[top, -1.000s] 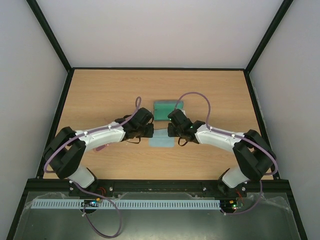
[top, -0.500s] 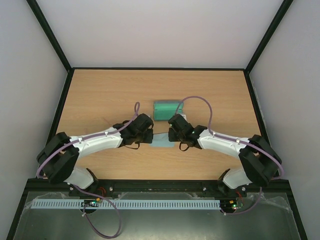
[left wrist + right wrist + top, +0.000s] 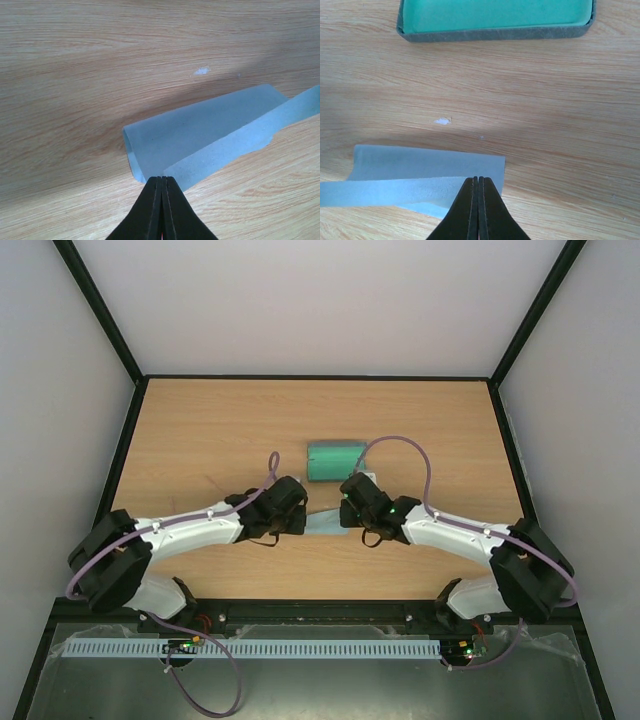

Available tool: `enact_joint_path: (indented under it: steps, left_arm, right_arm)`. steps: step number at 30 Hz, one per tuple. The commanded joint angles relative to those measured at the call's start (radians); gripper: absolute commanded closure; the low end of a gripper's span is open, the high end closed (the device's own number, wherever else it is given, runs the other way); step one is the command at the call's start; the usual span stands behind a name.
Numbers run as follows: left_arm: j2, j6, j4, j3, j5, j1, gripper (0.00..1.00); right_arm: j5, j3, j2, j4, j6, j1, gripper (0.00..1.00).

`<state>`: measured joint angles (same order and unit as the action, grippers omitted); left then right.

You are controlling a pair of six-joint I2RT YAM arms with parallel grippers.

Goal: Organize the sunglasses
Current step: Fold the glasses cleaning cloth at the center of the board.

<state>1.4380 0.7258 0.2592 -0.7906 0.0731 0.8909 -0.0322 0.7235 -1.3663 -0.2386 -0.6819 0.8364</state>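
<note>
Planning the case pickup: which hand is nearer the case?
Right. The right hand is on the near side of the case; left hand sits further off, nearer and left of it. Both pinch the cloth.

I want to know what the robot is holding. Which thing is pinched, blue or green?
The light blue cloth: the left gripper and right gripper are both shut on it. The green case sits apart, untouched.

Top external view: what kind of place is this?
Probably a robot test cell: a wooden table enclosed by white walls and a black frame, with left arm and right arm bolted at its near edge.
</note>
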Motion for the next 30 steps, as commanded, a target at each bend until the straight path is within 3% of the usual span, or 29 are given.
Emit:
enact_joint_path:
  steps: [1,30]
  left_arm:
    - [-0.038,0.021,0.021,0.022,0.023,0.012,0.98]
    - [-0.053,0.076,-0.015,0.082,0.023,0.052,0.98]
  right_arm:
    - [-0.021,-0.025,0.031,-0.029,-0.015,0.016,0.99]
    - [-0.025,-0.073,0.041,-0.005,-0.054,0.062,0.99]
